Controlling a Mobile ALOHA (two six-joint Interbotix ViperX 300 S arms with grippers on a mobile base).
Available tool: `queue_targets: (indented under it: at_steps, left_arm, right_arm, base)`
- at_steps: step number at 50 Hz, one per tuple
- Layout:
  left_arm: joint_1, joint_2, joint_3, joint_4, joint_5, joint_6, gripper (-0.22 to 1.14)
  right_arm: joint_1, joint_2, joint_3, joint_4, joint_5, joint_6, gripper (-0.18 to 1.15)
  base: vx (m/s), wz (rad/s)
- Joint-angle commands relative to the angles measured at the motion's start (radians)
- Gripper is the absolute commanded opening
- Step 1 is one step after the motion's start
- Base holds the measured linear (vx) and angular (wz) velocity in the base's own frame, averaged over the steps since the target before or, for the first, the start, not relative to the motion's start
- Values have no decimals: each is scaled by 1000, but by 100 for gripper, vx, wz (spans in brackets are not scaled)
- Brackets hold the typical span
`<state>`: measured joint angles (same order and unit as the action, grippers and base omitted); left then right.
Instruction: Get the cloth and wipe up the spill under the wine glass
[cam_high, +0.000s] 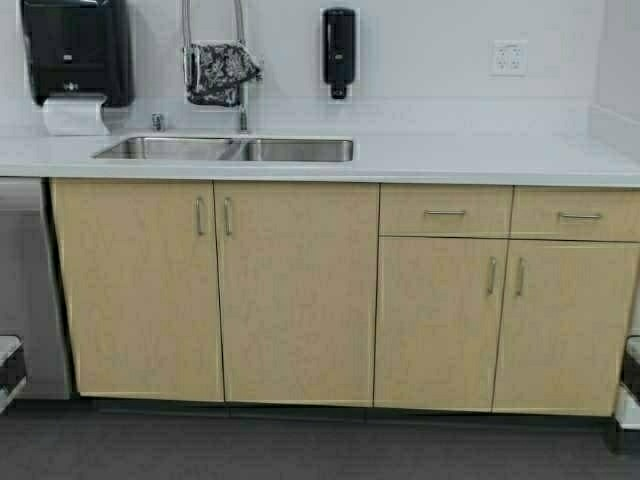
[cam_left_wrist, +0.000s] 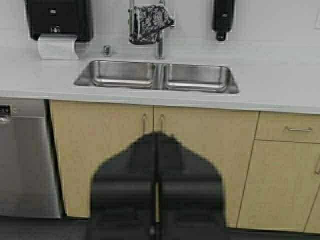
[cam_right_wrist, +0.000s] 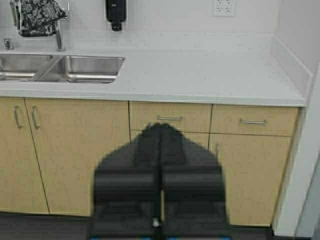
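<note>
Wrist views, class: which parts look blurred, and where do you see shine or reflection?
Left wrist view: the left gripper is a soft dark blur, while the sink gleams. Right wrist view: the right gripper is likewise blurred; the counter is evenly lit.

Cloth: draped over the faucet behind the sink, at the back edge of the counter.
The cloth (cam_high: 220, 72) is dark grey-black with a white floral pattern, limp and bunched, hanging off the faucet above the sink's divider. Wine glass: not visible in any view.
</note>
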<state>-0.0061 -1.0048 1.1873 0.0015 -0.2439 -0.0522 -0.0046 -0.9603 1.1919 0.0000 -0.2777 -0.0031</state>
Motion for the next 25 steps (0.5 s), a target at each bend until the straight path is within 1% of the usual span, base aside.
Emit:
queue_targets:
  at_steps: [1, 18, 25]
  left_arm:
    - [-2, 8, -25, 2, -5, -2, 3]
    - [-2, 49, -15, 14, -18, -2, 3]
    - [0, 25, 0, 12, -67, -3, 3]
  right_arm:
    - [-2, 6, -23, -2, -3, 2, 5]
    - [-2, -15, -26, 2, -3, 14, 5]
    - [-2, -20, -29, 2, -3, 26, 5]
  base:
    - [23, 6]
    - [28, 9]
    - [31, 12]
